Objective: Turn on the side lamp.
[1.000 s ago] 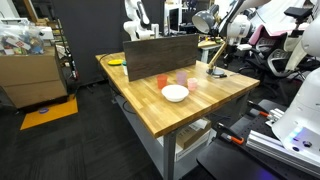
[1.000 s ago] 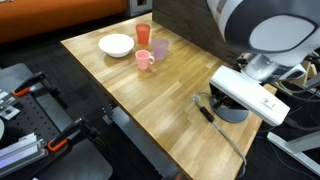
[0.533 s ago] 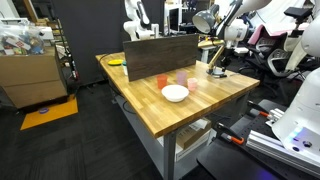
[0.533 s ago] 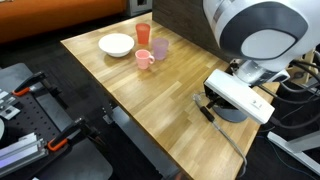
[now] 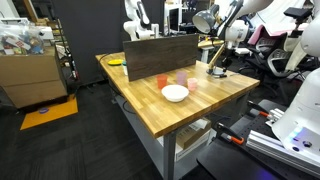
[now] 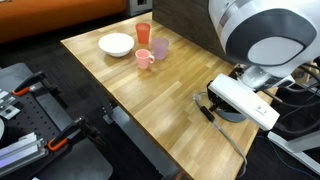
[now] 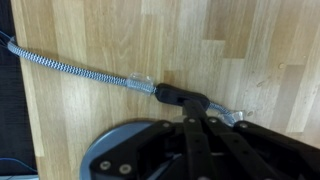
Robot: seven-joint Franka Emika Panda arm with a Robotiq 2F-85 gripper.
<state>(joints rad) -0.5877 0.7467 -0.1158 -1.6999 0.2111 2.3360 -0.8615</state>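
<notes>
**Side lamp (image 5: 210, 45) and in-line switch at the moment of actuation.** The lamp stands at the far corner of the counter (image 5: 160, 110), upper right of the frame. Its dome head (image 5: 203, 20) is uppermost, the wooden arm is below it, and the round base (image 5: 217, 72) rests on the wood. No glow can be made out at the head, so the lamp is judged unlit.

In the wrist view a braided cord (image 7: 70, 65) runs from the upper left to a dark in-line switch (image 7: 178, 96) near centre. The fingers (image 7: 196, 112) enter from the bottom edge. They are drawn together with no gap visible and hold nothing. Their tip is at or just beside the switch; whether the two touch cannot be told. In an exterior view the cord (image 6: 225, 135) runs on toward the lower right of the frame.

Hazards, as judged:
- (a) The switch lies between two taped-down stretches of cord, but an off-centre push may still slide or roll it aside rather than click it.
- (b) A push on the housing instead of the button would leave the lamp dark.
- (c) Excess downward force could drive the tip into the wood or crack the housing.
- (d) A sideways drag on the cord could tug the small base and tip the top-heavy lamp.

The bowl (image 6: 116, 44) and cups (image 6: 146, 60) lie well apart, upper left, outside any risk.
</notes>
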